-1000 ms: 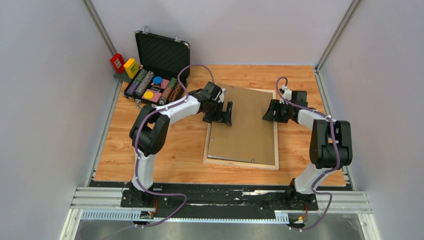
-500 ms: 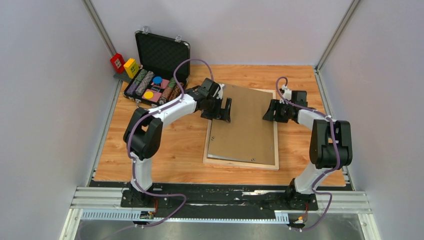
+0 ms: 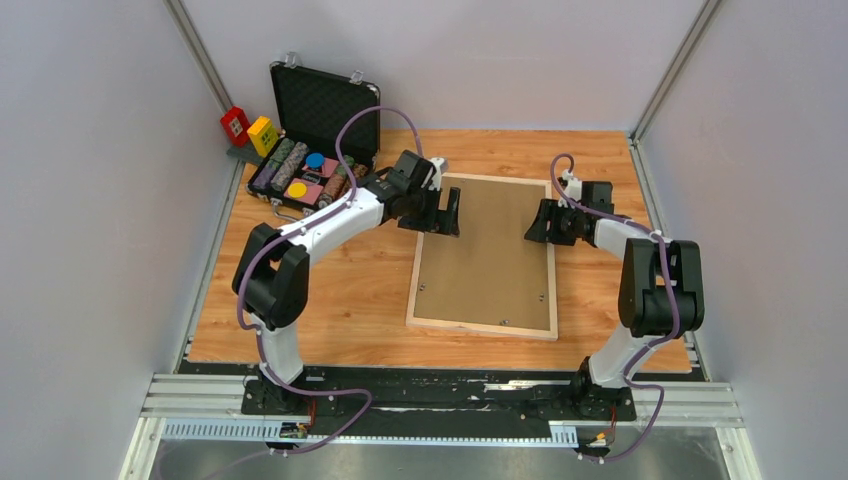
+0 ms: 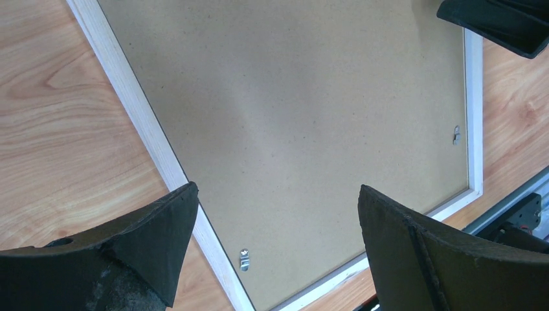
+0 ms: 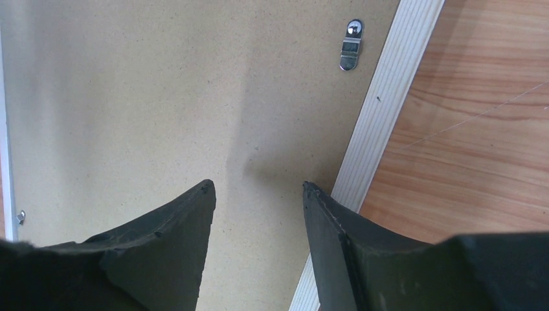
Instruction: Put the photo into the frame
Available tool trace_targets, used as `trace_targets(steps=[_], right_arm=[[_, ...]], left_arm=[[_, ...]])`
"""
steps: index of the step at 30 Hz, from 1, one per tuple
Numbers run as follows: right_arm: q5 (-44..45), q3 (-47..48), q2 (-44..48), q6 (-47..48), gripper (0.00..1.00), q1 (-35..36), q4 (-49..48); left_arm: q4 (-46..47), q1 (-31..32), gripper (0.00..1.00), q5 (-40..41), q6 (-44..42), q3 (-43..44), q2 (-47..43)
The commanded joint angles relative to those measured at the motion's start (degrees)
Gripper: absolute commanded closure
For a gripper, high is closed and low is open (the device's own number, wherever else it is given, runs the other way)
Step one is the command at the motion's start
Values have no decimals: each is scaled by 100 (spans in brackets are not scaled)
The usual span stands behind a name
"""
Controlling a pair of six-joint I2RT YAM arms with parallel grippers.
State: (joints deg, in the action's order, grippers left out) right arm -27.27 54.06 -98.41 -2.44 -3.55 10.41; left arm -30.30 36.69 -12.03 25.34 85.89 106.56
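Observation:
The pale wood frame (image 3: 480,328) lies face down in the middle of the table, with the brown backing board (image 3: 490,255) flat inside its rim. The photo is hidden. My left gripper (image 3: 440,220) hovers open over the frame's far left corner; in the left wrist view its gripper (image 4: 277,189) spans the rim (image 4: 139,123) and the board (image 4: 298,97), holding nothing. My right gripper (image 3: 537,225) hangs open over the board beside the right rim. In the right wrist view that gripper (image 5: 257,186) is empty above the board (image 5: 162,97), next to the rim (image 5: 382,129).
Small metal turn clips (image 4: 244,259) (image 5: 350,45) sit on the board near the rim. An open black case (image 3: 315,150) with coloured chips stands at the back left, beside a red block (image 3: 236,125) and a yellow block (image 3: 262,134). Grey walls close in on both sides.
The backing board lay askew over the frame's left rim; now it sits flat inside the frame. My left gripper rose over the far left corner. The right arm stayed put.

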Motion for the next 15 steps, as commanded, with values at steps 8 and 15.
trace_targets(steps=[8, 15], right_arm=[[261, 19, -128, 93, 43, -14, 223], [62, -1, 174, 70, 41, -15, 224]], left_arm=[[275, -2, 0, 228, -229, -81, -368], [475, -140, 0, 323, -523, 53, -166]])
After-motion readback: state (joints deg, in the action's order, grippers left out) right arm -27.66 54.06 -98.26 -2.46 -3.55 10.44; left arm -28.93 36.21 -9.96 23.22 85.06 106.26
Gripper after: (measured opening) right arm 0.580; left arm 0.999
